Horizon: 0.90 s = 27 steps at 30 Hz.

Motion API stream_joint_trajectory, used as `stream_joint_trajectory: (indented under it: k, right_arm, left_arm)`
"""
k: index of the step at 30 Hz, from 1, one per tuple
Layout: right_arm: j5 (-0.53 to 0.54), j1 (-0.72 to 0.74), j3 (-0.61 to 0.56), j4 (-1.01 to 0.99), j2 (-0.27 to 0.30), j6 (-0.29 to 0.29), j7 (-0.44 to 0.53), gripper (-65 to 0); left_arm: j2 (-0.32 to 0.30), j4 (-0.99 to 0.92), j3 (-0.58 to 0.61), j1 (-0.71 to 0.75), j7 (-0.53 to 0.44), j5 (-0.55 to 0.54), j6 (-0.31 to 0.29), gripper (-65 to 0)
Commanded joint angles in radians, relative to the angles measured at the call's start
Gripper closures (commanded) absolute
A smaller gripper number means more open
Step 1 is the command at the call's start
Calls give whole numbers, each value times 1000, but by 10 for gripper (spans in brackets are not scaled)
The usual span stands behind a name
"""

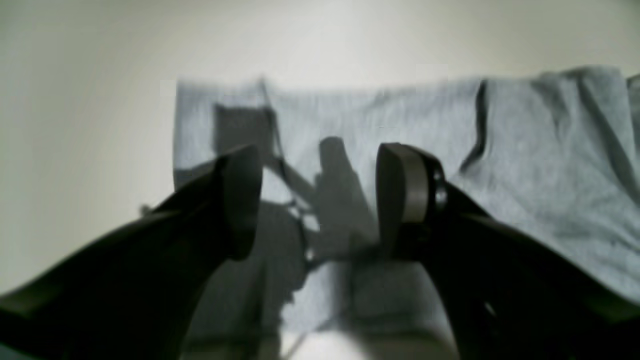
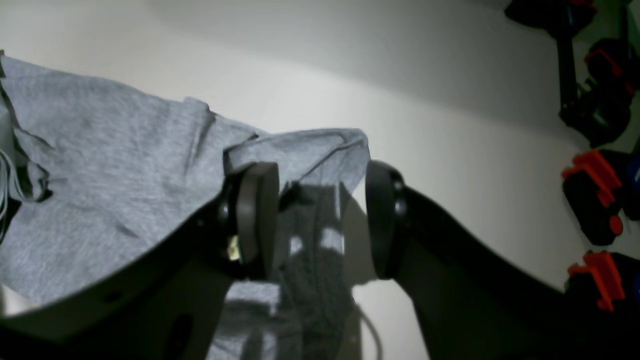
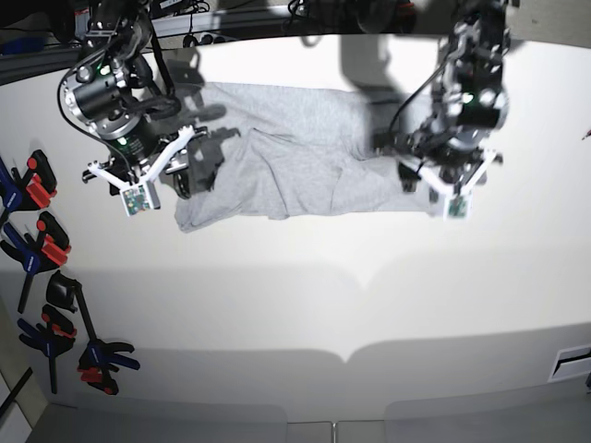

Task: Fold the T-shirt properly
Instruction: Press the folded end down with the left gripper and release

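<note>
Across the far half of the white tabletop (image 3: pixel 305 305) lies the T-shirt (image 3: pixel 295 166), a light grey garment spread sideways and rumpled, with diagonal creases through its middle. At one end of the cloth, the left pincer (image 1: pixel 320 200) hangs above a flat, squared edge of the fabric with its jaws spread apart and nothing between them. At the opposite end, the right pincer (image 2: pixel 320 220) stands over a raised, folded corner of the T-shirt; its jaws are likewise spread, one pad (image 2: pixel 257 220) close against the fabric. Black-and-orange clamps (image 3: pixel 37 258) lie along the tabletop's edge near the right arm.
</note>
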Motion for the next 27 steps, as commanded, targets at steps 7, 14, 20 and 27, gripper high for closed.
stream_joint_trajectory:
  k: [7, 14, 20, 27]
  right_arm:
    - [11, 10, 3, 18, 8, 4, 21, -267]
    - [11, 10, 3, 18, 8, 4, 11, -267]
    - [10, 10, 3, 18, 8, 4, -3, -267]
    - [10, 10, 3, 18, 8, 4, -4, -267]
  left_arm:
    - [119, 19, -202, 117, -83, -211, -47, -337]
    - [139, -32, -267, 117, -95, -231, -49, -337]
    - [163, -135, -270, 116, -103, -347, -109, -337]
    - [206, -162, -269, 37, -170, -515, -291, -337]
